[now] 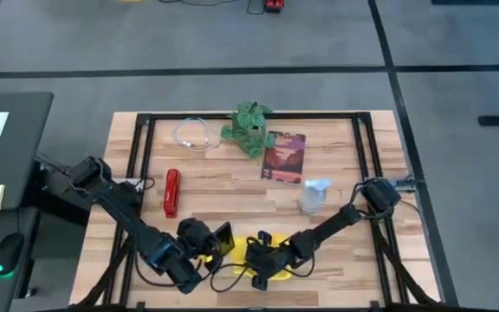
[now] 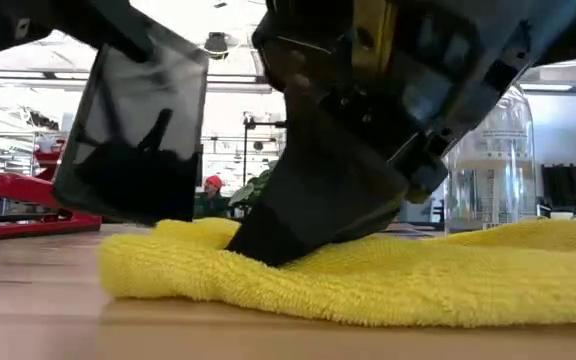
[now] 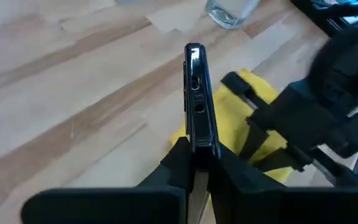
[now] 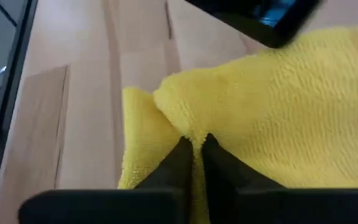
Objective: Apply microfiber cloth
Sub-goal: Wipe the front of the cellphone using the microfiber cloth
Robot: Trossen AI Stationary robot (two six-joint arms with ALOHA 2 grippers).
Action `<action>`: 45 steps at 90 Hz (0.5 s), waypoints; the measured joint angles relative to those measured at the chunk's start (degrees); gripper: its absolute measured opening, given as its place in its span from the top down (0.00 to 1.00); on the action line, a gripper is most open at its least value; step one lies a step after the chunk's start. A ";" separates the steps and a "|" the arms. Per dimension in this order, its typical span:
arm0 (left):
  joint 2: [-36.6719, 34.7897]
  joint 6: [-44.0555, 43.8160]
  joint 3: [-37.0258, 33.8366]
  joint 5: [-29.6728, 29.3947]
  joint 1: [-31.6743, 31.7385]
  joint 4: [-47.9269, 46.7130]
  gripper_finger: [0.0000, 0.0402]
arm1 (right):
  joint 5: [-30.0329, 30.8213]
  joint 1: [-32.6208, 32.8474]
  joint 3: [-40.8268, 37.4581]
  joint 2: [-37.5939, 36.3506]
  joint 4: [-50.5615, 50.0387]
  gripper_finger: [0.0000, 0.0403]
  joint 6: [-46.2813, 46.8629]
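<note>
The bright yellow microfiber cloth (image 1: 241, 260) lies bunched on the wooden table near its front edge. My right gripper (image 4: 194, 155) comes at it from the right and is shut on a raised fold of it. My left gripper (image 3: 194, 167) stands just left of the cloth, shut on a black smartphone (image 2: 133, 130). In the low view the phone hangs tilted above the cloth's left end (image 2: 158, 260), clear of it. My left gripper pinches the smartphone between its two fingers at one end (image 3: 197, 146), by its flat faces. The phone stands out ahead of the fingers, lifted clear of the table and tilted. My right gripper pinches a raised fold of the cloth (image 4: 194, 138) between its fingertips (image 2: 268, 240), slanting down from above and from the right. The rest of the cloth lies slack on the table.
A red stapler (image 1: 171, 191) lies left of centre, and a clear spray bottle (image 1: 314, 196) stands right of centre. At the back are a dark red book (image 1: 283, 157), a small green plant (image 1: 249, 128) and a coiled white cable (image 1: 193, 134).
</note>
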 joint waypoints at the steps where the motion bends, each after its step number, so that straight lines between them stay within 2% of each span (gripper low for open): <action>1: 0.00 -0.35 -0.09 0.02 -0.11 0.03 0.98 | 0.45 0.15 -0.07 -0.29 -0.32 0.98 0.03; 12: 0.00 -1.47 -0.83 0.07 -0.62 2.62 0.98 | 8.57 1.66 -0.32 -5.13 -3.20 0.99 3.64; 25: 0.00 0.52 -0.83 -0.90 -0.66 6.79 0.98 | 23.79 4.14 0.01 -11.17 -3.47 1.00 11.04; 33: 0.00 2.06 -0.83 -2.45 -0.15 9.86 0.98 | 28.92 5.02 -0.17 -12.57 0.59 1.00 3.82; 45: 0.00 5.85 -0.83 -3.40 0.70 15.35 0.98 | 29.85 4.45 0.48 -13.56 6.99 1.00 -7.73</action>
